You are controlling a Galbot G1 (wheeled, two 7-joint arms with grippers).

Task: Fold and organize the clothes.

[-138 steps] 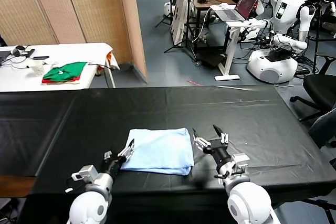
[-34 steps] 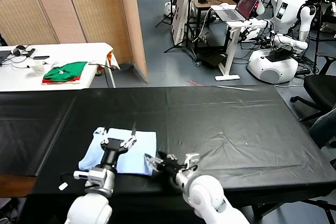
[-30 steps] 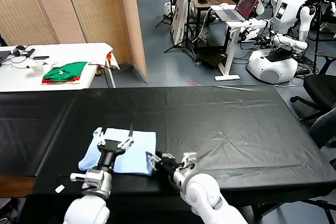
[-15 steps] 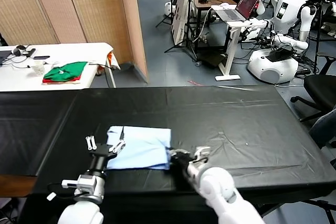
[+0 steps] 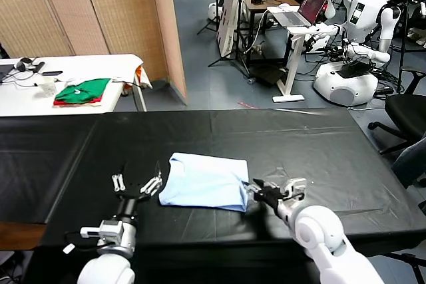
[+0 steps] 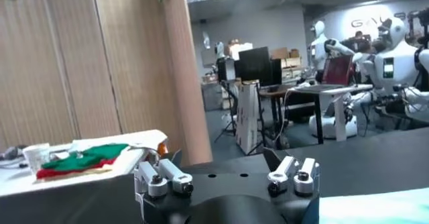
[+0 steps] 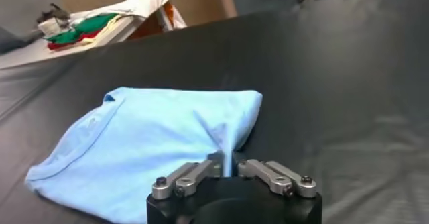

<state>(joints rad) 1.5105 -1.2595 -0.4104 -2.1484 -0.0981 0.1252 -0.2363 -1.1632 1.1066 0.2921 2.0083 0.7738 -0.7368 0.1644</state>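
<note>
T-shirt [image 5: 205,189]: folded, near front of black table [image 5: 319,144].
Right hand [image 5: 274,191]: at shirt's right edge, grip cannot tell.
Left hand [image 5: 138,183]: spread, beside shirt.
Handling: thin, limp; pinch edge.

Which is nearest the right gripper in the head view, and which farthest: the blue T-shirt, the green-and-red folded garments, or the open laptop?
1. Light-blue T-shirt, on the black table, its corner right at the right gripper.
2. Open laptop, far back on the right, on a white stand.
3. Green-and-red folded garments, far back on the left, on the white side table; only slightly beyond the laptop, nearly a tie.
</note>
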